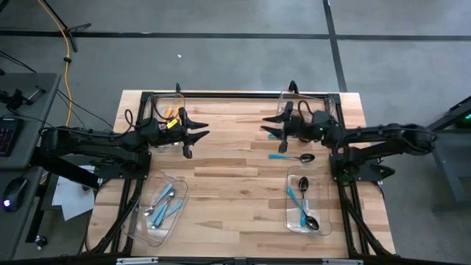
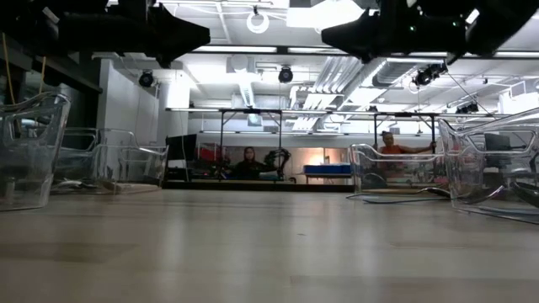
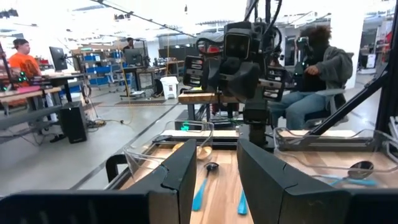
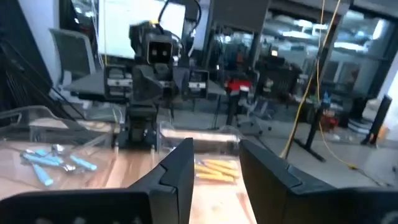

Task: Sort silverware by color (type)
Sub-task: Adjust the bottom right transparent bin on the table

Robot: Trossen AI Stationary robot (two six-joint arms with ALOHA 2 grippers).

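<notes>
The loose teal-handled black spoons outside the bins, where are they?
In the high view, the teal-handled black spoons lie on the wooden table, right side, one partly under the right hand, the other between the right hand and the near-right clear bin.

A pale wooden desk [image 1: 228,191] carries four clear bins: two at the far edge [image 1: 165,107] [image 1: 305,103], two nearer [image 1: 156,210] [image 1: 307,200], and two teal-handled black spoons [image 1: 292,157] lying loose.
</notes>
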